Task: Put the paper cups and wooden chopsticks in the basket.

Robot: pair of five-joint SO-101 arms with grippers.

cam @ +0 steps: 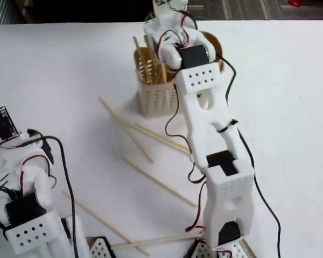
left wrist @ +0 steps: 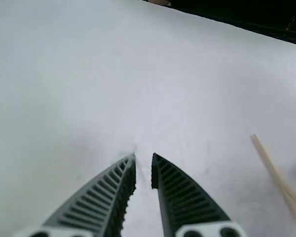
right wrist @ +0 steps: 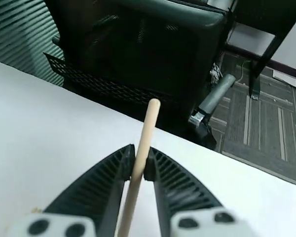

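Observation:
The cream lattice basket [cam: 155,91] stands at the back of the table with several wooden chopsticks [cam: 147,65] upright in it. My right arm stretches over it; my right gripper [right wrist: 139,162] is shut on one chopstick [right wrist: 147,129], held above the table's far edge. A brown paper cup [cam: 217,49] sits just behind the arm, partly hidden. Several loose chopsticks [cam: 130,130] lie on the table in front of the basket. My left gripper [left wrist: 143,165] hovers low over bare table, its fingers almost together with nothing between them; one chopstick [left wrist: 277,172] lies off to its side.
My left arm's base [cam: 27,215] is at the near left corner. Cables [cam: 70,183] trail across the table beside both arms. A dark office chair [right wrist: 153,54] stands beyond the far table edge. White table [cam: 290,107] lies open to the right.

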